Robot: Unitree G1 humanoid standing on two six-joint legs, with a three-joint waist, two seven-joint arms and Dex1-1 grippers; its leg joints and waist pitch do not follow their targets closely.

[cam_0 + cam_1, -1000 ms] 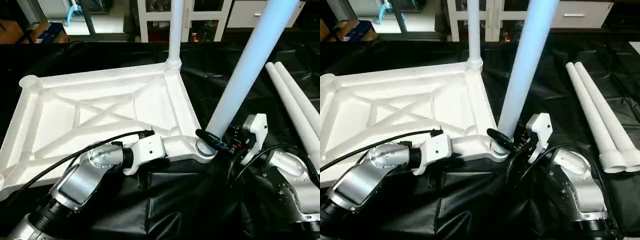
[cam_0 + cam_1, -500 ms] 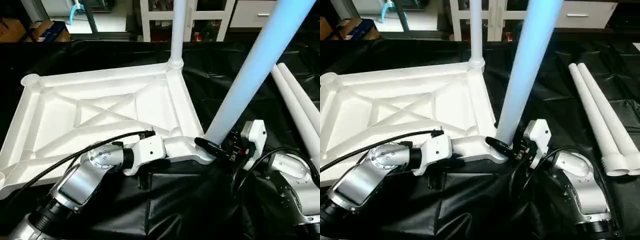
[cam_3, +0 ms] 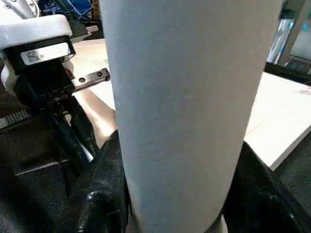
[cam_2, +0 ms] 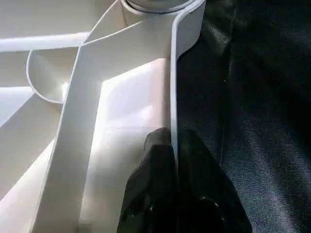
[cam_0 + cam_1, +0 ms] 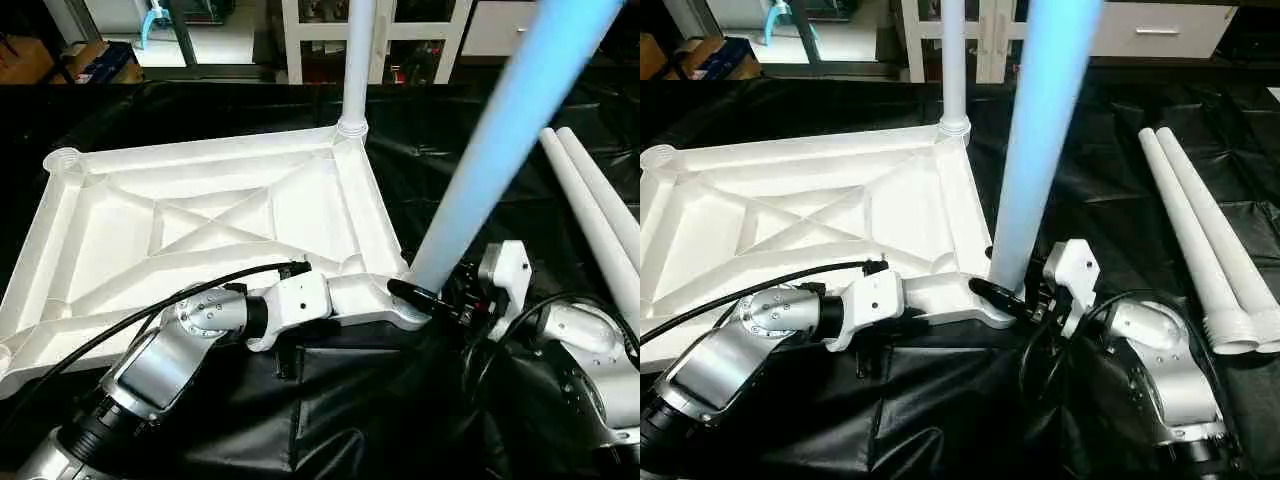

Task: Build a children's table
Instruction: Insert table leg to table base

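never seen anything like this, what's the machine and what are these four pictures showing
It is a humanoid robot with two silver arms, building a children's table. The two wide pictures come from cameras in its head, looking down over its forearms. The two close ones come from cameras on its wrists.

On a black sheet lies the white tabletop, upside down, so you see its crossed ribs. One leg already stands in the far corner. Two spare legs lie side by side on the robot's right.

The left gripper pinches the tabletop's near edge, one black finger on each side of the rim, holding it steady. The right gripper is closed around the base of a second leg, which stands at the near corner socket and leans a little. The right wrist view shows that leg up close between its fingers.
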